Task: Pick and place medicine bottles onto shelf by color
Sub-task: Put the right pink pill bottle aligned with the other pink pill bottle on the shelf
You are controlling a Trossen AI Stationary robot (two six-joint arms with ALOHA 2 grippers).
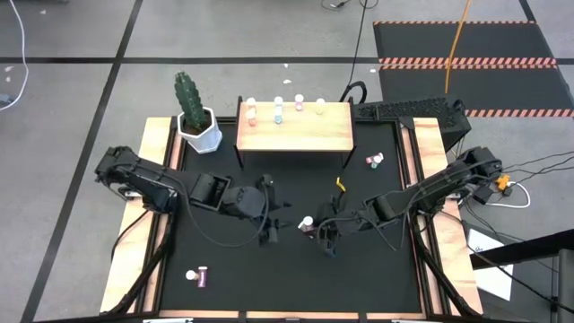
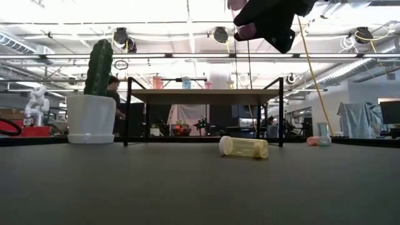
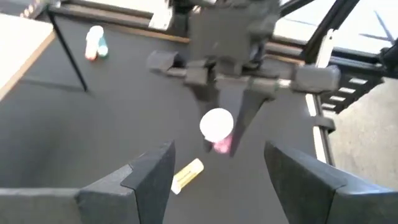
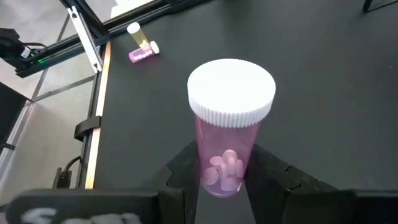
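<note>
My right gripper (image 1: 317, 230) is near the table's middle, shut on a pink bottle with a white cap (image 4: 231, 93), which also shows in the left wrist view (image 3: 216, 124). My left gripper (image 1: 280, 224) is open and empty just to the left of it, its fingers facing the cap. The wooden shelf (image 1: 294, 130) stands at the far side with several bottles (image 1: 277, 109) along its far edge. A yellow bottle (image 2: 244, 147) lies on its side on the mat in front of the shelf. Two bottles (image 1: 375, 161) lie right of the shelf and a purple one (image 1: 201, 276) near left. My right gripper pinches the pink bottle's clear body near its bottom end (image 4: 222, 168) between its two fingers. The bottle sticks out ahead of the fingers, with its white cap (image 3: 216, 123) toward my left gripper. In the low view the gripper and bottle (image 2: 240, 28) hang well above the mat.
A white pot with a green cactus (image 1: 197, 121) stands at the shelf's left end. Wooden rails (image 1: 157, 144) border the black mat on both sides. A keyboard (image 1: 408, 109) lies beyond the far right corner. The near middle of the mat (image 1: 296, 287) is bare.
</note>
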